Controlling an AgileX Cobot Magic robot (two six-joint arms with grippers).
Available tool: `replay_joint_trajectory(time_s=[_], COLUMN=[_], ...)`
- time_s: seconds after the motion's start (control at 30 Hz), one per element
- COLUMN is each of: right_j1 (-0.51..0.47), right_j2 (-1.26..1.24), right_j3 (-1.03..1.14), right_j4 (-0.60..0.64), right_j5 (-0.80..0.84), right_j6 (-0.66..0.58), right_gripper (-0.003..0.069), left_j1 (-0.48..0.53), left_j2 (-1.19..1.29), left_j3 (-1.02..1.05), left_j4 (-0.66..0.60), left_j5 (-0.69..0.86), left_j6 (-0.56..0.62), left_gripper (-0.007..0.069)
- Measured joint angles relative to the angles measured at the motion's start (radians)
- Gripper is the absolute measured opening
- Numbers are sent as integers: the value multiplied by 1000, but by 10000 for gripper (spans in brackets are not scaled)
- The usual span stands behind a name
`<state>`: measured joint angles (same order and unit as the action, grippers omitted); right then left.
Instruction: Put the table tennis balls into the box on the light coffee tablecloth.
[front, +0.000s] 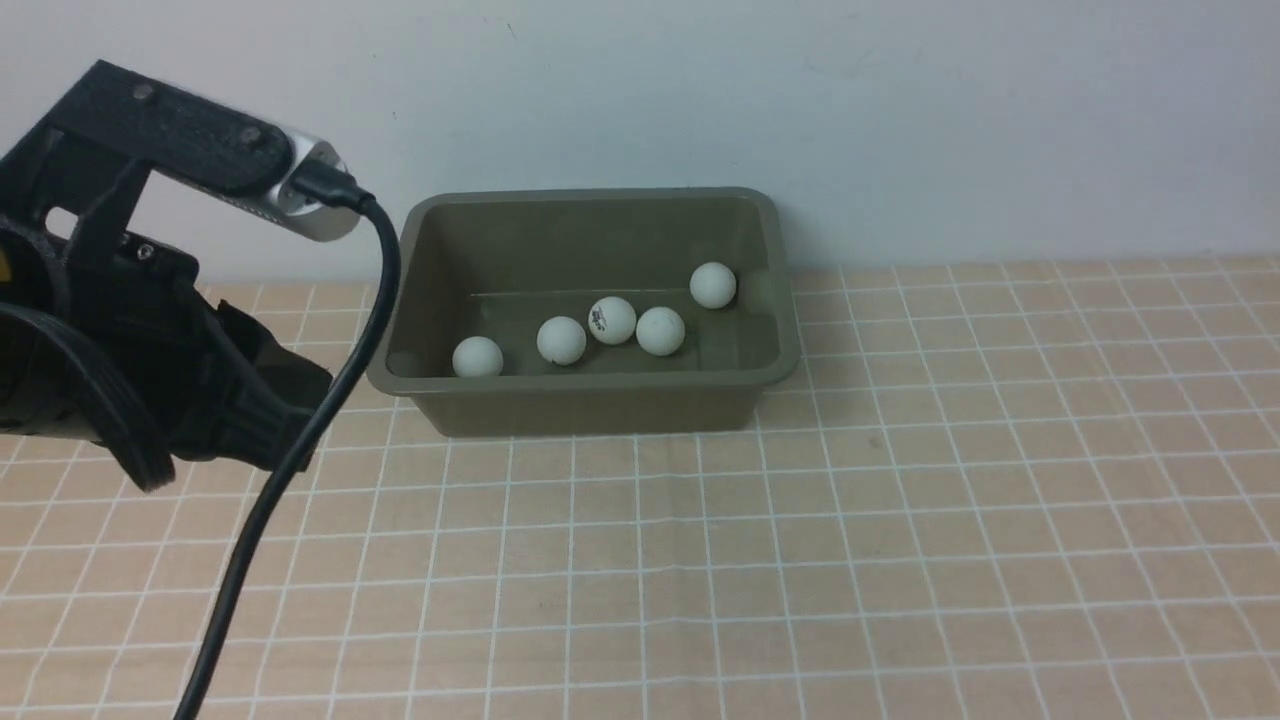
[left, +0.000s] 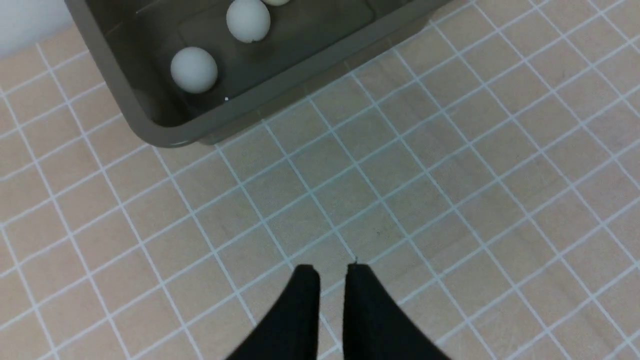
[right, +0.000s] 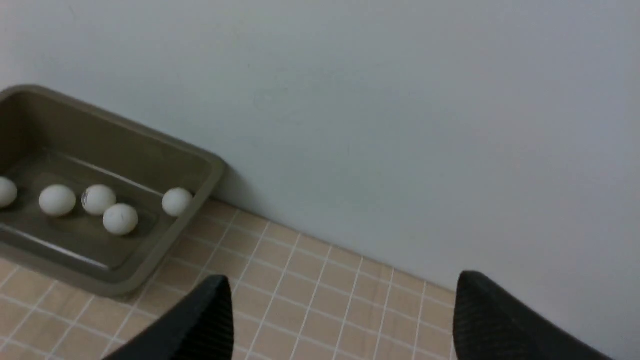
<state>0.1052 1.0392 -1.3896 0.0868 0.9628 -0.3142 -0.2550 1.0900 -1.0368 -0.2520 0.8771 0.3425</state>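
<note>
Our left fingers (left: 306, 295) are almost pushed together, with only a thin slit between them. They hold nothing. They hang over the light coffee tablecloth (left: 450, 175), near one corner of the box (left: 280, 82) but not touching it.

Our right fingers (right: 210, 315) are spread wide apart, and they are empty too. They are off to the right of the box, well apart from it, with the pale wall (right: 400, 100) behind.

In the front view our left arm (front: 150, 340) is up on the left side, near the left end of the box. Its black cable (front: 300, 470) hangs down in front.

The box is olive green and has no lid. It stands on the cloth at the back of the surface, close to the wall.

All five table tennis balls (front: 612, 320) lie inside the box, on its floor. Four make a loose row from the left end to the middle. One of these has a small dark mark. The fifth ball (front: 713, 285) sits farther back, near the right wall of the box.
</note>
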Motion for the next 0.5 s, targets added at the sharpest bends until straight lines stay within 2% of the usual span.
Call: replay_joint_trajectory(time_s=[0.23,0.5], right_j1=[0,0], right_j2=[-249,-459], right_j3=[425,742], right_j4=[11,92], right_j5=[-118,-206], right_j6=[0,-17], right_gripper=[536,536], left_j1=[0,0], left_j2=[0,0], left_j3=[0,0], left_j4=[-15,-23], left_j5=[0,0], left_j6=[2,3], left_gripper=[24,24])
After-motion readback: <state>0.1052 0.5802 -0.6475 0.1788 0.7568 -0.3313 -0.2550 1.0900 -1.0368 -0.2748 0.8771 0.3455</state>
